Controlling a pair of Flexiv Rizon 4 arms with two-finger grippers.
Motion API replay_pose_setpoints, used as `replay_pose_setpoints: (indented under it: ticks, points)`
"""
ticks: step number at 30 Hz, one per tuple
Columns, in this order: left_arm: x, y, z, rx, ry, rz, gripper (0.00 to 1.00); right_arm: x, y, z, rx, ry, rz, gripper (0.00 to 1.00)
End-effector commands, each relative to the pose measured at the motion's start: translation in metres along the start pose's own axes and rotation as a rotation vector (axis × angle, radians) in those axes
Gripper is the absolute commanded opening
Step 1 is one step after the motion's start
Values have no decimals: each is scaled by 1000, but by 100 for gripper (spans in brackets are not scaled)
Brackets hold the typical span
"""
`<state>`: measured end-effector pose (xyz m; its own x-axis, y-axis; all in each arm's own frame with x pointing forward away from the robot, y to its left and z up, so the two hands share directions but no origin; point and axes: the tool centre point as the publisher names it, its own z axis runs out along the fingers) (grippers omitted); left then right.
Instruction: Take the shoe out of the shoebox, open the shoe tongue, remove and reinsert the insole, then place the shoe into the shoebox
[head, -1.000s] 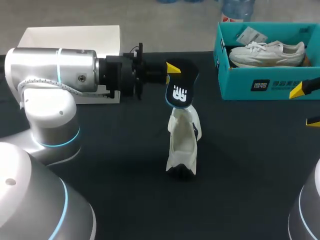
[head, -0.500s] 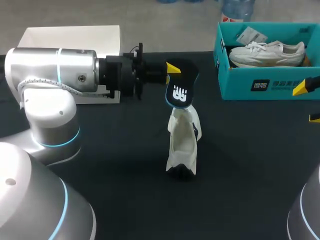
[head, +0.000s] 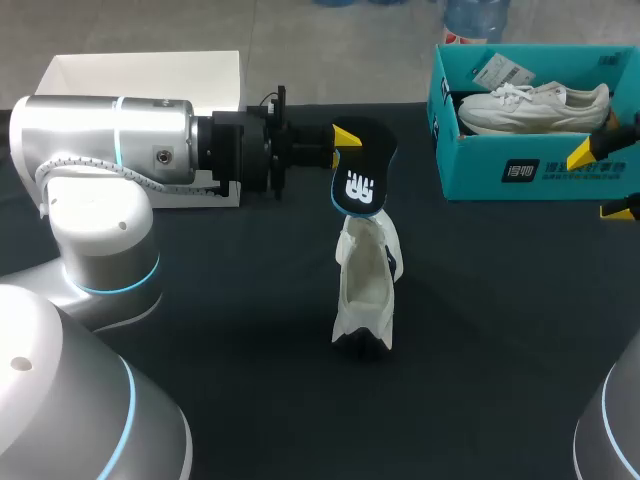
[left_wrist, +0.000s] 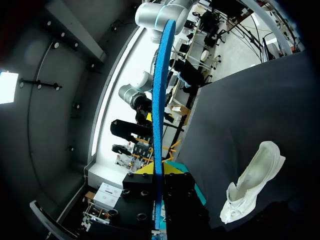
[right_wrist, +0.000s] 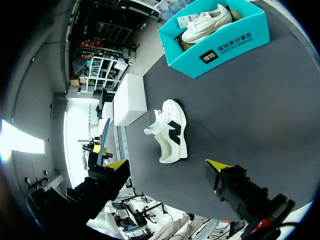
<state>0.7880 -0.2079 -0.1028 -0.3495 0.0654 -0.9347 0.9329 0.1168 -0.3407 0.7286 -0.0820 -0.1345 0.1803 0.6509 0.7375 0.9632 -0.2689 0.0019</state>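
Black table (head: 220, 300) spreads below. Upper middle, my left gripper (head: 345, 138) is clamped on the insole (head: 358, 185). Below it, mid frame, the shoe (head: 365, 290) rests on the table. Far right, my right gripper (head: 603, 182) is spread wide apart by the shoebox (head: 500, 175). The insole is out; next, I think, it must slide back in.

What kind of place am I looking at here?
Probably a robotics lab test bench: a robot's left claw grips an insole near a white shoe on a black table, with a teal shoebox beside.
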Motion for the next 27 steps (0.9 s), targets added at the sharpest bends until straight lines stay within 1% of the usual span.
replay_pose_setpoints:
  ticks: [1, 4, 9, 15, 18, 21, 27]
  points:
    - [0, 0, 1, -2, 2, 0, 0, 2, 3, 0, 9, -5, 1, 100]
    - [0, 0, 1, -2, 2, 0, 0, 2, 3, 0, 9, -5, 1, 100]
    - [2, -22, -6, 35, 12, -110, 0, 2, 3, 0, 9, -5, 1, 100]
    - [9, -36, -14, 60, 33, -203, 0, 2, 3, 0, 9, -5, 1, 100]
    - [14, -39, -16, 85, 42, -252, 0, 2, 3, 0, 9, -5, 1, 100]
    - [20, -42, -16, 134, 75, -338, 0, 2, 3, 0, 9, -5, 1, 100]
    - [20, -42, -16, 134, 75, -338, 0, 2, 3, 0, 9, -5, 1, 100]
